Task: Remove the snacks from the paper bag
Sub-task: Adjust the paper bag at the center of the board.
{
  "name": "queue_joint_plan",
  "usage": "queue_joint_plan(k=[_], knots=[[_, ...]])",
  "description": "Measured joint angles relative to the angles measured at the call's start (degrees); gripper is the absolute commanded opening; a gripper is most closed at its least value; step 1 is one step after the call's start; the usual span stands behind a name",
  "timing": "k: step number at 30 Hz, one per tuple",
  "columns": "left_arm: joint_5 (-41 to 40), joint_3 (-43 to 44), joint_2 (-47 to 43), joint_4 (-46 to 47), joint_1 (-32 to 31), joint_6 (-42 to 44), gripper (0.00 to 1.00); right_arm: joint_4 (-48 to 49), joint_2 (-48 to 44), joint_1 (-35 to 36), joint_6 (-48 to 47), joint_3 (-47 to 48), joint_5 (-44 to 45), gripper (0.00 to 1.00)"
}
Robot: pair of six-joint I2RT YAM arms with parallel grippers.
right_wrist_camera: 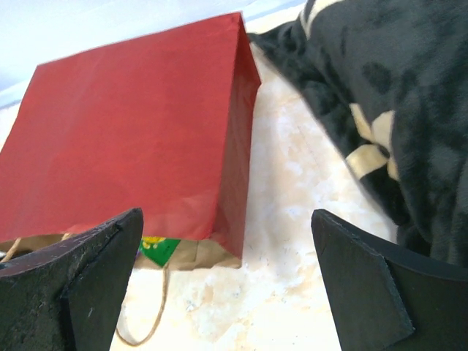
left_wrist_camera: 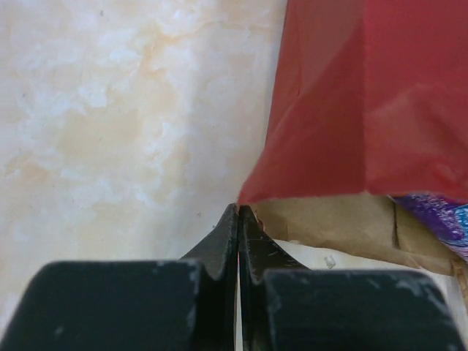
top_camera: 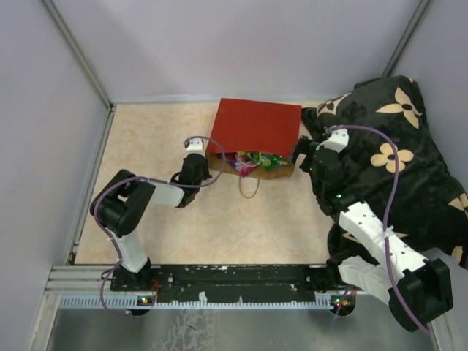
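left gripper [left_wrist_camera: 238, 213] up close, jaws pressed together at the mouth corner of the red paper bag [top_camera: 256, 126], lying on its side; paper pinched? can't tell. right gripper [right_wrist_camera: 227, 219] gapes empty nearby. best pin that rim, then fish out the snacks [top_camera: 252, 161], mostly hidden inside.

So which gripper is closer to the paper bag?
Left. The left gripper is shut, its tips right at the left mouth corner of the paper bag. The right gripper stands open, a little short of the right corner, beside the cushion.
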Motion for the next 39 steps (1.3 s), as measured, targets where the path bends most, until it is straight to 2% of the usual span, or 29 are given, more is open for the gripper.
queue_joint_plan(k=[4, 7, 8, 10, 13, 15, 18, 22, 30, 34, 36, 39], knots=[[-1.1, -0.9, 0.1, -1.8, 0.0, -2.5, 0.00, 0.0, 2.4, 8.5, -1.8, 0.0, 6.9, 0.98], [-1.5, -2.3, 0.1, -1.6, 0.0, -3.5, 0.00, 1.3, 5.4, 16.9, -3.3, 0.0, 10.1, 0.92], [-1.5, -2.7, 0.0, -1.4, 0.0, -3.7, 0.03, 2.6, 6.1, 19.3, -3.6, -0.3, 10.4, 0.88], [-1.0, -3.8, -0.5, -0.4, 0.0, -3.9, 0.26, 6.4, 6.4, 22.9, -3.5, -1.9, 10.4, 0.83], [0.8, -6.8, -2.5, 0.5, 0.0, -3.7, 0.78, 13.4, 6.4, 26.9, -2.9, -5.7, 10.1, 0.81], [2.5, -10.2, -5.1, 2.3, 0.0, -3.6, 0.89, 18.3, 6.7, 29.4, -2.3, -8.4, 10.8, 0.81], [5.0, -14.6, -9.7, 3.3, 0.1, -3.4, 0.92, 25.0, 8.8, 34.6, -2.0, -11.3, 13.0, 0.82], [7.6, -15.3, -13.1, 2.7, 0.1, -3.2, 0.93, 30.8, 13.4, 38.1, -1.8, -13.2, 16.4, 0.87], [13.8, -18.4, -18.3, 3.3, -1.5, -4.8, 0.96, 30.1, 17.6, 38.0, -5.2, -12.5, 23.0, 0.90], [12.2, -17.7, -18.1, 1.3, -1.9, -4.7, 0.96, 22.4, 12.8, 38.0, -12.1, -10.1, 22.9, 0.95], [10.2, -15.6, -17.1, -0.6, -1.9, -4.6, 0.96, 16.3, 9.9, 38.0, -16.8, -6.1, 22.5, 0.99], [7.3, -11.8, -14.6, -2.1, -1.9, -4.0, 0.97, 8.5, 7.1, 38.0, -24.0, 1.1, 23.5, 0.99]])
